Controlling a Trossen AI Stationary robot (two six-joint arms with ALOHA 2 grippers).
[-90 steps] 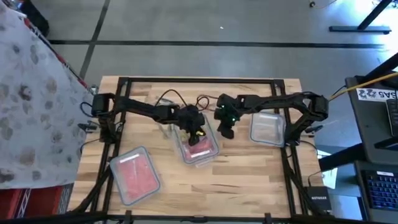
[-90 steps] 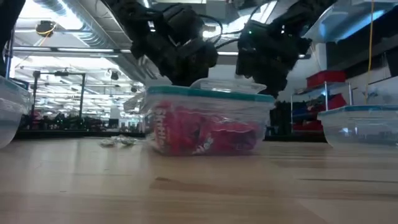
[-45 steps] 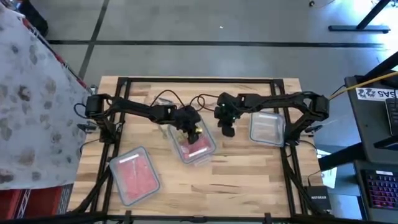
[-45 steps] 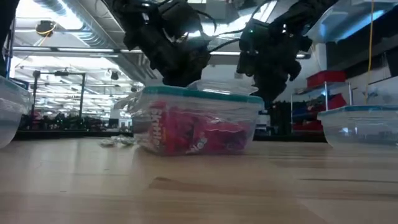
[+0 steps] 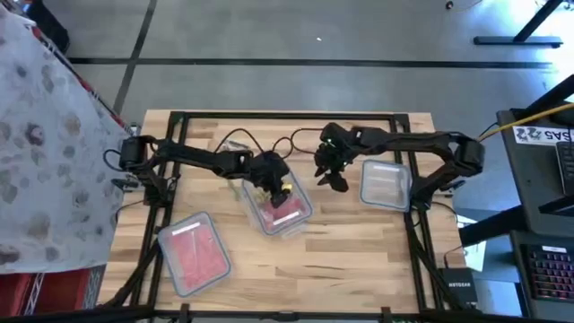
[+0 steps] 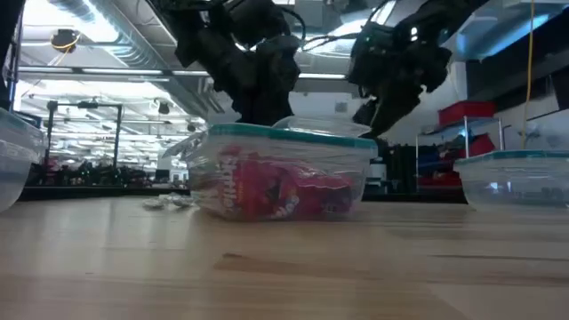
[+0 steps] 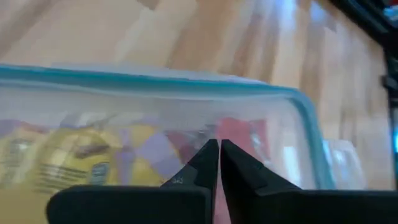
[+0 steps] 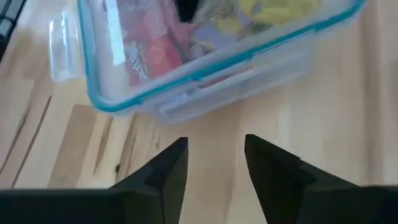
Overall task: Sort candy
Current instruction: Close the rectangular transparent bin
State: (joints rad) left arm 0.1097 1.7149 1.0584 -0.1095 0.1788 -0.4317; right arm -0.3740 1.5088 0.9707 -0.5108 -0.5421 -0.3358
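The middle clear container [image 5: 280, 210] with a teal rim [image 7: 186, 82] holds red, yellow and purple candy [image 7: 124, 152]. My left gripper [image 5: 269, 186] is shut, its fingertips [image 7: 211, 155] pointing down into this container's far part, as the low view [image 6: 258, 102] also shows. My right gripper [image 5: 334, 175] hangs open above bare wood, just right of the container [image 8: 205, 50], touching nothing. A few silvery candy pieces [image 6: 169, 203] lie on the table left of the container. My left gripper comes from above with shut fingers [image 7: 231, 162] into the container, right at the candy [image 7: 236, 134]. I cannot tell whether the tips pinch a piece or only touch the pile.
A second container [image 5: 193, 251] with red candy sits near the front left. A third clear container [image 5: 386, 184] stands at the right, beside my right arm. A dark cable [image 5: 242, 139] lies at the far middle. Bare wood stretches along the near edge.
The middle container has slid a little toward the table's left edge along with my left gripper. My right gripper has risen and drawn slightly toward the far right, away from the container.
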